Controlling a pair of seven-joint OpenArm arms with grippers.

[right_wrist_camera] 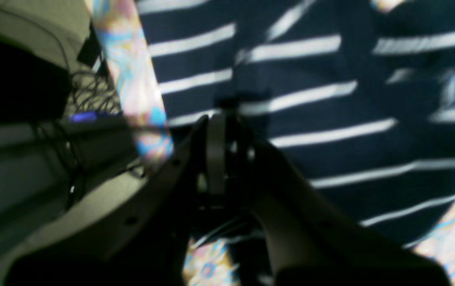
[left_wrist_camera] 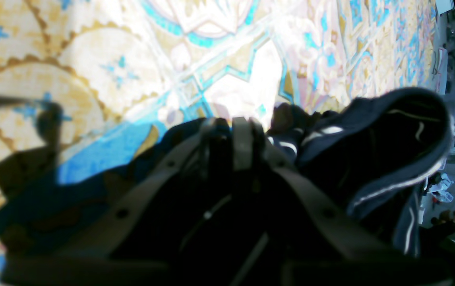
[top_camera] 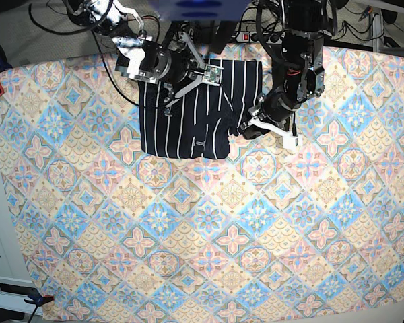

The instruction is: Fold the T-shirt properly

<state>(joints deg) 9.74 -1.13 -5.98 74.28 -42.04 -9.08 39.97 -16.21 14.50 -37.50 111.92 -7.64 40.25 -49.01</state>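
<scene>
1. The T-shirt (top_camera: 188, 111) is lying partly folded on the patterned tablecloth (top_camera: 209, 229), spanning the gap between the two pincers, with its white pinstripes running away from the robot's base.
2. A small pale label (top_camera: 199, 143) is showing on the shirt's front edge, on the side of the cloth away from both pincers' wrists.
3. The left gripper (top_camera: 246, 129) is sitting at the shirt's edge nearest it, and its jaws are pressing together on a bunched fold of the dark cloth.
4. In the left wrist view, that left gripper (left_wrist_camera: 233, 133) is showing its fingers (left_wrist_camera: 242, 143) nearly meeting, with the T-shirt (left_wrist_camera: 386, 155) heaped just beside and beyond the tips, and the tablecloth (left_wrist_camera: 92, 71) lying beyond.
5. The right gripper (top_camera: 172, 101) is moving at the opposite side of the shirt, over the striped cloth near that edge.
6. In the right wrist view, the right gripper (right_wrist_camera: 227, 123) is holding its jaws close together against the T-shirt (right_wrist_camera: 322, 111); the picture is blurred, so it is probably pinching the fabric, though the pinch itself is hard to make out.
7. Beside this pincer's tips a strip of tablecloth (right_wrist_camera: 136, 79) is showing, with the striped cloth filling the space ahead.
</scene>
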